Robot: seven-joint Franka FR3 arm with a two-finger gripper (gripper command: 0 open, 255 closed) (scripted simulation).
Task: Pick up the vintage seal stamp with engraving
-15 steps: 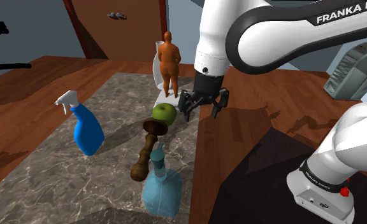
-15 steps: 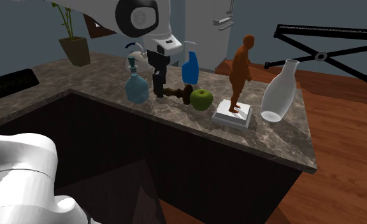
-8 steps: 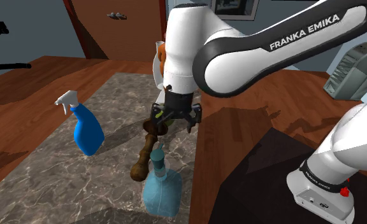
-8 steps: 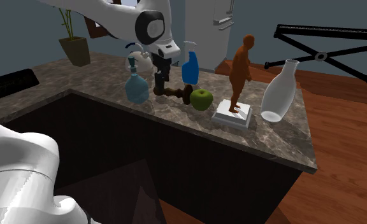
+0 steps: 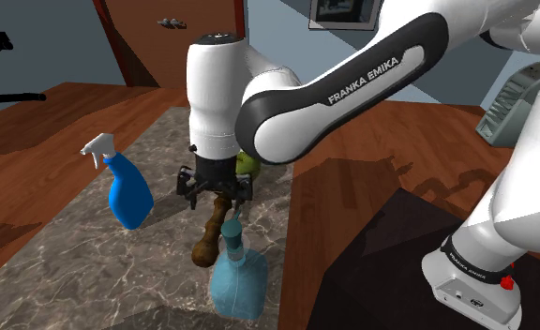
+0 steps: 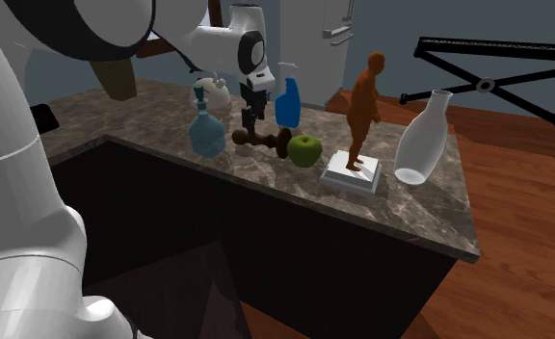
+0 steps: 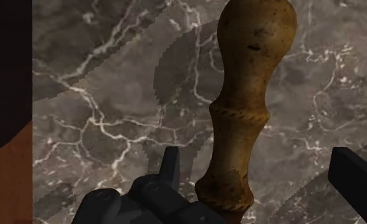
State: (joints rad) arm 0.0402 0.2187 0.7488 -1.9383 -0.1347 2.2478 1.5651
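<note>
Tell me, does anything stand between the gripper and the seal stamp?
Nothing visible does. In the wrist view the open gripper straddles the stamp lying on the marbled counter, one finger on each side of its handle.

A home kitchen is suggested by the marble counter [image 6: 415, 210], the wooden floor [image 6: 528, 178], the spray bottle [image 5: 128, 194], apple [image 6: 304, 149] and vase [image 6: 422, 143].

The gripper [image 5: 215, 190] has swung across to straddle the seal stamp [image 5: 206, 240]
</note>
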